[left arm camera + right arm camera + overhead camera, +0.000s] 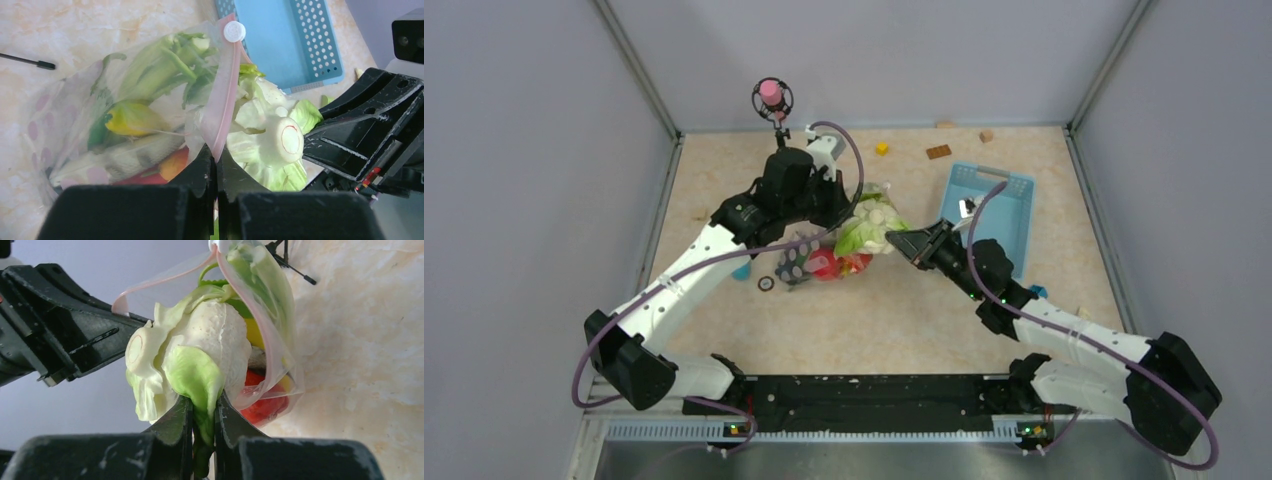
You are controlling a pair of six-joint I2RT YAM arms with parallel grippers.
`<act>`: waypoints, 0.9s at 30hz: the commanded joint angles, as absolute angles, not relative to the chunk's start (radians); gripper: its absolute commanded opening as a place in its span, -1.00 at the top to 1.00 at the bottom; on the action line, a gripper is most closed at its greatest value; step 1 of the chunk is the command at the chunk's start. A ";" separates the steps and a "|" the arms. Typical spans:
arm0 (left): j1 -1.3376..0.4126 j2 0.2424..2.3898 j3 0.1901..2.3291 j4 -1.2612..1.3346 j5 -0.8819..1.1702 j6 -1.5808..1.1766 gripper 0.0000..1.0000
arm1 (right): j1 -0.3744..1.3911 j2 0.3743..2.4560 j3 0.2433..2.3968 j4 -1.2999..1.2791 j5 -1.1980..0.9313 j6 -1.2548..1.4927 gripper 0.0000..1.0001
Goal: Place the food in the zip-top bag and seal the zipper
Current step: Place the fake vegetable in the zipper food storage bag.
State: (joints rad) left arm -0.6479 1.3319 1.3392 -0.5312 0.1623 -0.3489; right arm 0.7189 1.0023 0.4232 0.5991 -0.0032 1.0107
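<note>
The clear zip-top bag [824, 262] is held up over the table centre, with red fruit, a yellow piece and leafy greens [165, 70] inside. My left gripper [216, 156] is shut on the pale pink zipper strip [222, 95] at the bag's mouth; its white slider [234, 31] sits at the far end. My right gripper [203, 405] is shut on a green leaf of the white-green cauliflower [200, 347], which sits half inside the bag's open mouth [270, 340]. The cauliflower [870, 222] also shows between both grippers in the top view.
A light-blue lattice basket [989, 205] lies at the right back. Small coloured blocks [938, 151] lie near the back wall. A microphone on a stand [772, 98] is at the back. A small round object [766, 283] lies left of the bag.
</note>
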 commanded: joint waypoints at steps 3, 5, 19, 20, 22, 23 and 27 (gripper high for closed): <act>-0.670 1.288 1.384 -0.511 0.295 -0.360 1.00 | 0.834 1.153 0.632 0.494 0.299 0.907 1.00; -0.680 1.288 1.393 -0.513 0.308 -0.357 1.00 | 0.870 1.196 0.688 0.420 0.412 0.870 1.00; -0.699 1.250 1.387 -0.583 0.110 -0.338 1.00 | 0.925 1.072 0.660 0.244 0.774 0.824 1.00; -0.699 1.251 1.384 -0.583 0.125 -0.337 1.00 | 0.924 1.062 0.656 0.240 0.779 0.827 1.00; -0.701 1.258 1.384 -0.583 0.169 -0.333 1.00 | 0.924 1.061 0.658 0.248 0.773 0.825 1.00; -0.702 1.262 1.387 -0.583 0.191 -0.333 1.00 | 0.924 1.075 0.667 0.254 0.766 0.818 1.00; -0.729 1.287 1.407 -0.592 0.234 -0.323 1.00 | 0.925 1.145 0.719 0.284 0.708 0.791 1.00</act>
